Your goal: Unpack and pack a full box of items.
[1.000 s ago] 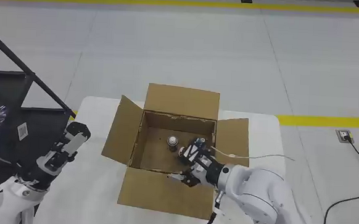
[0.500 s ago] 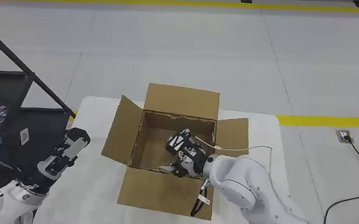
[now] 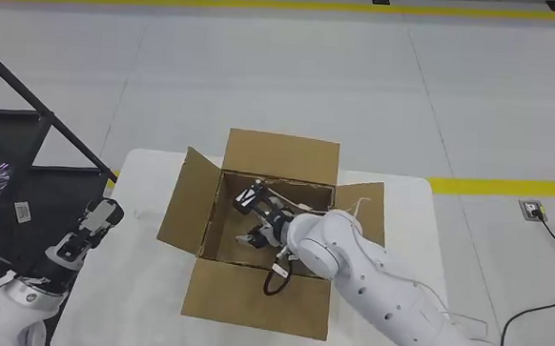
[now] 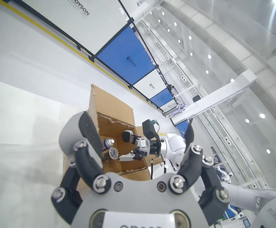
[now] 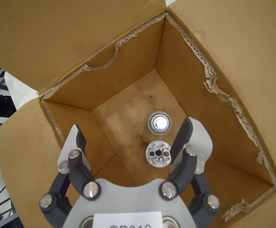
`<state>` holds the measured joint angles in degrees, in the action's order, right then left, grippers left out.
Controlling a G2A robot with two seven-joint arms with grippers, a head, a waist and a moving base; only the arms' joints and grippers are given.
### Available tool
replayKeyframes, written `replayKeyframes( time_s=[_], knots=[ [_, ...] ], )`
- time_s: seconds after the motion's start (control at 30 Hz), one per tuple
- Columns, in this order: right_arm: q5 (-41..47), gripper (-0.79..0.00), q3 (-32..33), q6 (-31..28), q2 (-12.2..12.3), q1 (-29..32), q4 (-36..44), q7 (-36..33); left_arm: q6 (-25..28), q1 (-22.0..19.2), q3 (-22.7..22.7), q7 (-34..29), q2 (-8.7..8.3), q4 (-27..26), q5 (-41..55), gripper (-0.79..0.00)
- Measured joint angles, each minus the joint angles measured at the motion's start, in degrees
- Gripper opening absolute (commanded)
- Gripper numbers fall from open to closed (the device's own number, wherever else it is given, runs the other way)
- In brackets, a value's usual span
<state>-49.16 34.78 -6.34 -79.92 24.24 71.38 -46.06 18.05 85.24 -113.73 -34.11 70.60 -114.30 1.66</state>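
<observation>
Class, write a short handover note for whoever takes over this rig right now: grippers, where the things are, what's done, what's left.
Left gripper: open, empty, at the table edge, away from the box.
Right gripper: open, empty, over the open box, above two items.
Things: a can and a round metal part stand side by side on the box floor.
Done: flaps open.
Left: probably grip each item, lift it out, then repack.
</observation>
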Motion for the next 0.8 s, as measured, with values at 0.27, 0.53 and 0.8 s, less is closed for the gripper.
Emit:
replayKeyframes(
  time_s=[0.27, 0.53, 0.8],
  knots=[
    [2.1, -0.256, -7.1, 2.6, -7.2, -7.8, -20.4, 1.3, -0.3, 0.3, -0.2, 0.6, -0.01, -0.1, -0.1, 0.000],
    [3.4, -0.785, -9.5, 1.4, -12.1, -9.8, -30.4, 2.9, -0.3, 0.3, -0.2, 0.6, -0.01, -0.1, -0.1, 0.000],
    [2.7, -0.785, -9.1, 0.0, -14.1, -10.8, -32.8, 5.5, -0.3, 0.3, -0.2, 0.6, -0.01, -0.1, -0.1, 0.000]
  ],
)
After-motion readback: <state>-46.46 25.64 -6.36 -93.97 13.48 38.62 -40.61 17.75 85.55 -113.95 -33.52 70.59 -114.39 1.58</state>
